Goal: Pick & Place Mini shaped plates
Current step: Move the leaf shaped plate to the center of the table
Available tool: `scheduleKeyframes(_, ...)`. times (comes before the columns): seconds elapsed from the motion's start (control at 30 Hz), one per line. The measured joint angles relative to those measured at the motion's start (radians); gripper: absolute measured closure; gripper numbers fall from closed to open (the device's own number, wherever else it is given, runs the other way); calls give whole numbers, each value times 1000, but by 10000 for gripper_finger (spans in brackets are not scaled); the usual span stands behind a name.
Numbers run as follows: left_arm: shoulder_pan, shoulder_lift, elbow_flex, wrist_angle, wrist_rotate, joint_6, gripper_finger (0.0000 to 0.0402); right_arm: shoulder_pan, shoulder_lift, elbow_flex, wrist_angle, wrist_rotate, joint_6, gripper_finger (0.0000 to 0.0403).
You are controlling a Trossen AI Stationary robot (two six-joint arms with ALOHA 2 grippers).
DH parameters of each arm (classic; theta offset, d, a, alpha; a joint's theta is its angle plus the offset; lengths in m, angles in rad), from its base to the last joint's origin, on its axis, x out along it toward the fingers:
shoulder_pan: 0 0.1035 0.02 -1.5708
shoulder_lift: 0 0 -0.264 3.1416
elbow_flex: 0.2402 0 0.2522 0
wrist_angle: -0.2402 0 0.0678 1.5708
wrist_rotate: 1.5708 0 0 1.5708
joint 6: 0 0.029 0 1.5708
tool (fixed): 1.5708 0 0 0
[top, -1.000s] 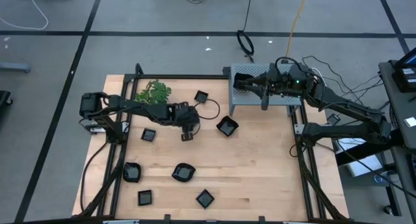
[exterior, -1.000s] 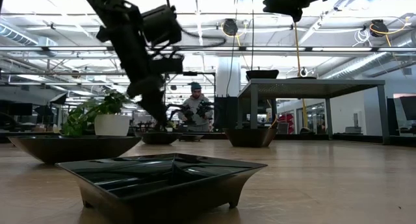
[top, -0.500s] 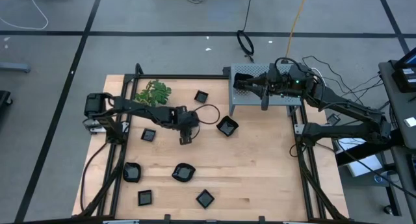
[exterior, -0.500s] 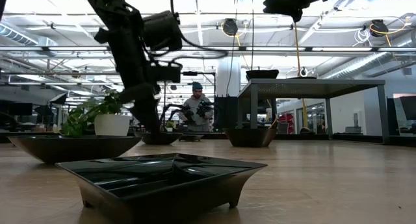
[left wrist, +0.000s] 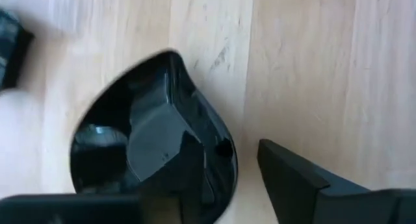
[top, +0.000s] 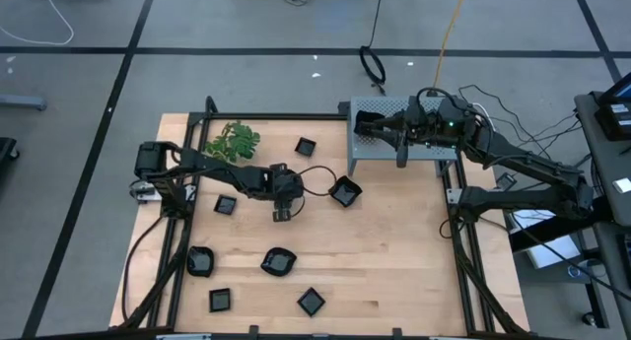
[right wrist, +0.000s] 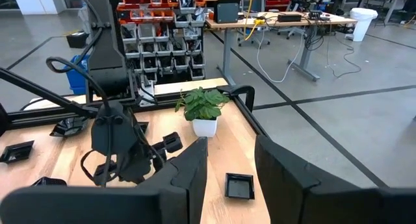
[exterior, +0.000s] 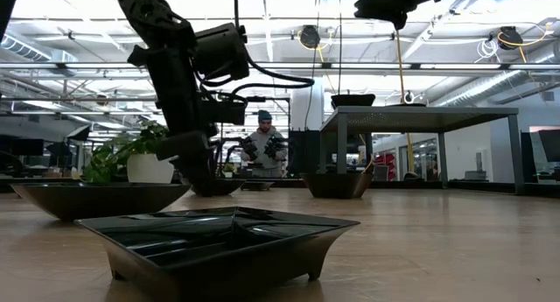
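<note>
The left gripper (top: 284, 214) is held low over the middle of the wooden table (top: 394, 261), its jaws parted and clamped on nothing. In the left wrist view a teardrop-shaped plate (left wrist: 149, 126) is shown beneath it: one finger (left wrist: 185, 169) is set over the glossy black bowl, the other (left wrist: 292, 178) over bare wood just outside the rim. The plate's long axis is laid roughly along the wood grain, its pointed tip turned away from the fingers. From above, that plate is hidden by the gripper, while seven other mini shaped plates (top: 279, 263) are seen scattered around it. A square plate (exterior: 219, 241) is shown flat in the low view's foreground. The right gripper (top: 360, 128) is parked over the grey stand (top: 434, 151), jaws apart and empty.
</note>
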Motion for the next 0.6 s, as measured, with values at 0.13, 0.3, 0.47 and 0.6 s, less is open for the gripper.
scheduleKeyframes(0.13, -9, 2, 0, 23, -14, 65, 305, 0, 0, 0, -1, 0, 2, 287)
scheduleKeyframes(0.3, -9, 0, -1, 40, -30, 82, 383, 0, 0, 0, 0, 2, 49, 287)
scheduleKeyframes(0.47, -6, -2, -2, 37, -25, 159, 387, 0, 0, 0, -1, 60, 82, 287)
scheduleKeyframes(0.6, -6, -10, -3, 52, -3, 283, 395, 0, 0, 0, -9, 134, 85, 287)
